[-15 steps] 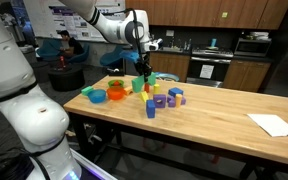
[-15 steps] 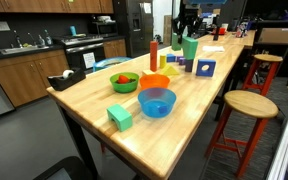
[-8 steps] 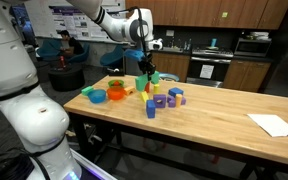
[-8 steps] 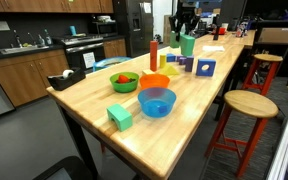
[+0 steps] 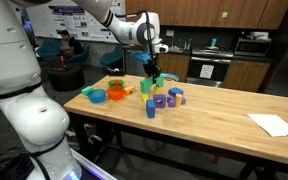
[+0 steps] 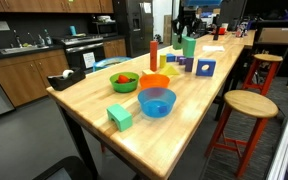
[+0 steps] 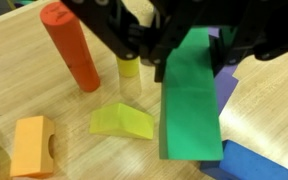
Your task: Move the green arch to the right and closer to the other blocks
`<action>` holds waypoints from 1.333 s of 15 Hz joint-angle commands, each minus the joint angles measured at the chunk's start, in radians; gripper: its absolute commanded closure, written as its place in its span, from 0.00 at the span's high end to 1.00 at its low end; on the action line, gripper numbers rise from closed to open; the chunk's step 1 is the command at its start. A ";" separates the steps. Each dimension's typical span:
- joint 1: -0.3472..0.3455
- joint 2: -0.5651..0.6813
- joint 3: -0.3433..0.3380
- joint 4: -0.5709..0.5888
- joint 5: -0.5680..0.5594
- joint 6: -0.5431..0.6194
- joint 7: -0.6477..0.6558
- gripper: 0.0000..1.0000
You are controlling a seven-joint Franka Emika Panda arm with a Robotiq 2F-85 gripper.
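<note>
The green arch (image 6: pixel 119 116) is a small light-green block alone at the near end of the table; it also shows at the left end of the row in an exterior view (image 5: pixel 87 92). My gripper (image 7: pixel 184 50) is far from it and shut on a different block, a long darker-green block (image 7: pixel 189 100), held upright over the other blocks. These are the red cylinder (image 7: pixel 72 45), a yellow cylinder (image 7: pixel 130 66), a yellow wedge (image 7: pixel 122 121), an orange block (image 7: pixel 34 146), a purple block (image 7: pixel 227 88) and a blue block (image 7: pixel 246 162). The gripper shows in both exterior views (image 5: pixel 152 70) (image 6: pixel 188 28).
A blue bowl (image 6: pixel 156 101), an orange bowl (image 6: pixel 154 82) and a green bowl (image 6: pixel 124 80) stand between the arch and the blocks. A wooden stool (image 6: pixel 246 103) stands beside the table. A white paper (image 5: pixel 275 124) lies at the table's far right end.
My gripper has carried the long green block a little to the right over the block cluster. The light-green arch has not moved.
</note>
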 commanded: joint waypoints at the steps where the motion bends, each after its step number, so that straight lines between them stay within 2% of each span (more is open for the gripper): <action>1: -0.002 0.054 -0.013 0.045 -0.001 -0.015 -0.026 0.16; 20: 0.014 0.216 -0.014 0.084 0.004 0.008 -0.046 0.16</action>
